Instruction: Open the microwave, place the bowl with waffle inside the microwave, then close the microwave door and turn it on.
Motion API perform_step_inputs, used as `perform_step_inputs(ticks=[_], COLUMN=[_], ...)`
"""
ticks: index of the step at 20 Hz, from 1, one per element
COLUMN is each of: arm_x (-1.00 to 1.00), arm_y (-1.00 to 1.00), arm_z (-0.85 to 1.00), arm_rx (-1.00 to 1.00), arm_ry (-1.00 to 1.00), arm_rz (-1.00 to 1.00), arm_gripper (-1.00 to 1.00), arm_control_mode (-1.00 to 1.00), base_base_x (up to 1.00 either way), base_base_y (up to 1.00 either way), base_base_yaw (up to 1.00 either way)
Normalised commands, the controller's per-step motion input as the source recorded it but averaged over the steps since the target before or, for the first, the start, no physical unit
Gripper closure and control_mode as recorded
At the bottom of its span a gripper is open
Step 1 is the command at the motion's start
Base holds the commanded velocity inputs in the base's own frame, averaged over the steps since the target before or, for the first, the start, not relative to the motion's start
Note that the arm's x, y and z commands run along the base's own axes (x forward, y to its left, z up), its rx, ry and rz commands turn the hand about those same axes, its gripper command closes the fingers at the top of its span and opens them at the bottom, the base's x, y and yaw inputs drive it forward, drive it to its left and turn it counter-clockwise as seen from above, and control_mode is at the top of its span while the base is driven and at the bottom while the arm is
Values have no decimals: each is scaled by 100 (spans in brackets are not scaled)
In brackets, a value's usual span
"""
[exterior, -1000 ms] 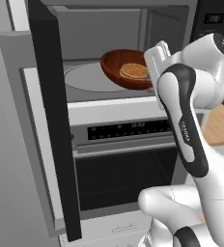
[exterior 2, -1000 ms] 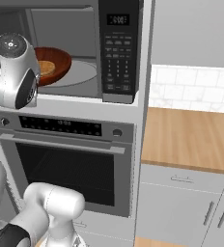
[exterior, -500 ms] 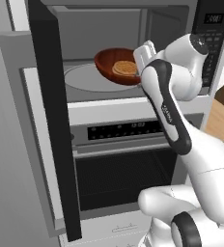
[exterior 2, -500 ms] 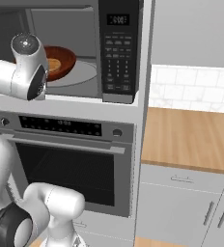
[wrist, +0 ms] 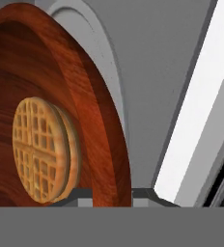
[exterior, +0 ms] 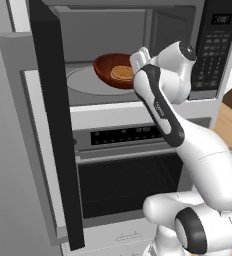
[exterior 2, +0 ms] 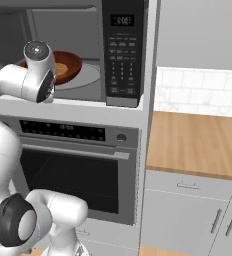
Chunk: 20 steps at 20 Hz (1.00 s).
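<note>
Left base view, microwave (exterior: 138, 60): upper middle of frame, cavity open and grey.
Left base view, microwave door (exterior: 55, 125): swung fully out, seen edge-on as a dark slab down the left of frame.
Left base view, bowl (exterior: 108, 67): reddish-brown, in the cavity over the right part of the turntable (exterior: 83, 82); whether it rests on the turntable or hangs just above it cannot be told.
Left base view, waffle (exterior: 121, 73): golden, lying in the bowl toward its right side.
Left base view, claw (exterior: 137, 64): at the bowl's right rim, reached in through the cavity mouth; fingers hidden behind the wrist.
Left base view, oven (exterior: 128, 175): below the microwave, door closed.

Right base view, bowl: upper left of frame, partly behind the arm's wrist, inside the cavity.
Right base view, keypad (exterior 2: 120, 55): right of the cavity, small display above it.
Right base view, tabletop (exterior 2: 198, 145): wooden, right of frame, beside the oven.

Hand view, bowl rim: passes between the two finger tips at bottom centre; the claw appears clamped on the rim.
Hand view, waffle: left of frame, grid side showing, seated against the bowl's inner wall.

Risk, early release: bowl may drop and tip, spilling the waffle, if it is not yet seated.
Risk, withdrawal: wrist sits near the cavity's right wall; a careless pull-back could drag the bowl off the turntable.
</note>
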Motion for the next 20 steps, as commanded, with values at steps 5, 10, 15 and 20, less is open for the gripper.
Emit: perform_step_inputs(ticks=[5,10,15,20], arm_x=[61,67,63,50], arm_y=[15,10,11,7], arm_z=[-3,-2,-11,-30], arm_rx=[0,0,0,0], arm_ry=[2,1,0,0], arm_rz=[0,0,0,0], arm_gripper=[100,100,100,100], arm_control_mode=[-100,-100,-100,-100], base_base_x=[0,0,0,0], base_base_y=[0,0,0,0], base_base_yaw=[0,0,0,0])
